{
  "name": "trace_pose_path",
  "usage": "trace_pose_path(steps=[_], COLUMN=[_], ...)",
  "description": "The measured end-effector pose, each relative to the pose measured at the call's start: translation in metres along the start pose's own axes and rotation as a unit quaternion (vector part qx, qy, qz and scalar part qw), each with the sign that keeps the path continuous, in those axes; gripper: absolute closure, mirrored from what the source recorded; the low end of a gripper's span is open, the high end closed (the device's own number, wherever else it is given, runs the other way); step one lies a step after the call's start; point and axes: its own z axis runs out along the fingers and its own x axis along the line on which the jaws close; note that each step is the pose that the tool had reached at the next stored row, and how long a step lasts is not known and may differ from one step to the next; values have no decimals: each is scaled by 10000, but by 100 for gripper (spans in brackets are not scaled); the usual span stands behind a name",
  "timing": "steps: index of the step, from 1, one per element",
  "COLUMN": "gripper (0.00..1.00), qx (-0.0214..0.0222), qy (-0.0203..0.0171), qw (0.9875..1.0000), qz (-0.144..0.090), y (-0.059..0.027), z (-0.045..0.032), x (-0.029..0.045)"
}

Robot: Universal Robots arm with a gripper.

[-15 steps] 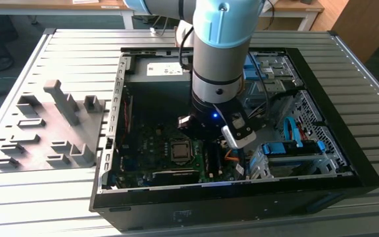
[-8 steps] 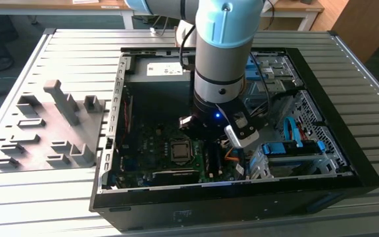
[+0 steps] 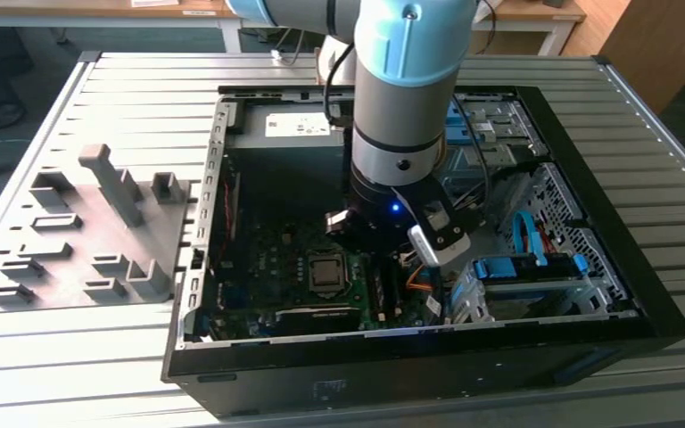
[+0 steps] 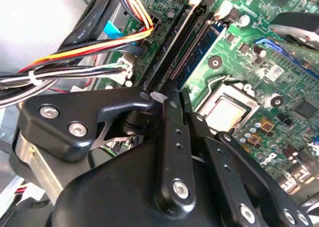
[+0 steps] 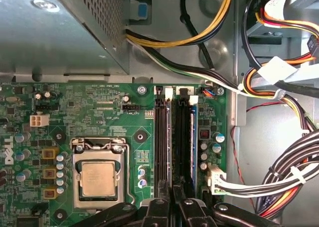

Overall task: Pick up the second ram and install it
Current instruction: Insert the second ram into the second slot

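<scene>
Arm [image 3: 400,107] plunged straight down into the open computer case [image 3: 628,294], gripper [image 5: 172,199] just beside the processor socket [image 5: 97,177], jaws drawn narrow, the second ram [image 5: 182,132] seemingly edge-on in its slot beneath them, near end hidden, grip unclear.

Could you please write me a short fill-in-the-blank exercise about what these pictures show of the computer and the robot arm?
1. The robot arm reaches down into an open computer ____.
2. In the first wrist view, the square silver processor sits on a ____ circuit board.
3. In the first wrist view, the long memory slots beside the processor are ____ in colour.
4. In the exterior view, a grey holder with upright pegs lies on the exterior view's ____ of the computer.

Missing words: case; green; black; left
</scene>
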Motion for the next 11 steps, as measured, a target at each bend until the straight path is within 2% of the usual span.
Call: trace_pose_path(steps=[11], gripper=[86], qx=[-1], qy=[0], qw=[10000], qz=[45], y=[1], z=[15], x=[10])
